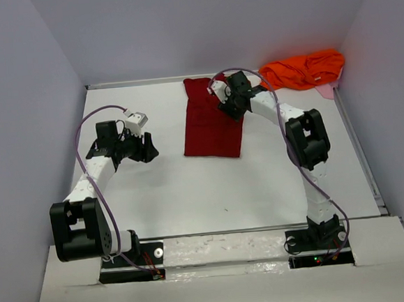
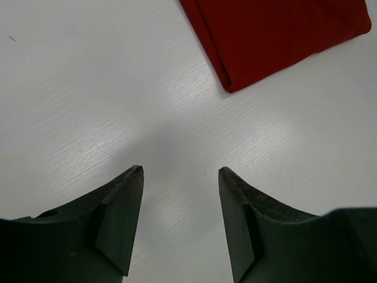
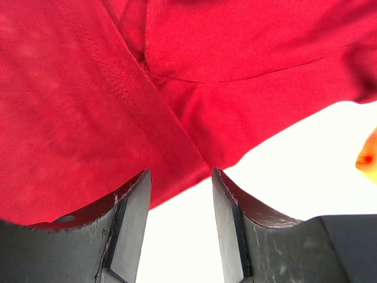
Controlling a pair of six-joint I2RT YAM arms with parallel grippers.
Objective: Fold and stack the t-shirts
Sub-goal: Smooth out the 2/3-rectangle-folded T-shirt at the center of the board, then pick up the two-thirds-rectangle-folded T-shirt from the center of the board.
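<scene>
R gripper (image 3: 179,172) fingers fill the bottom of the R wrist view. They are apart, w/ nothing clamped btwn them. Just past the tips lies the red shirt (image 3: 88,118), a stitched seam and a fold crossing it, w/ bare table (image 1: 191,194) to the right. From the top cam the R gripper sits over the shirt's right edge, toward the far end. The red shirt is folded into a long flat strip, mid-table toward the far edge. The orange shirt (image 1: 300,70) lies crumpled in the far right corner, apart from the red. L gripper (image 2: 179,171) fingers are also apart, holding nothing, above bare table left of the red shirt, not touching it.
</scene>
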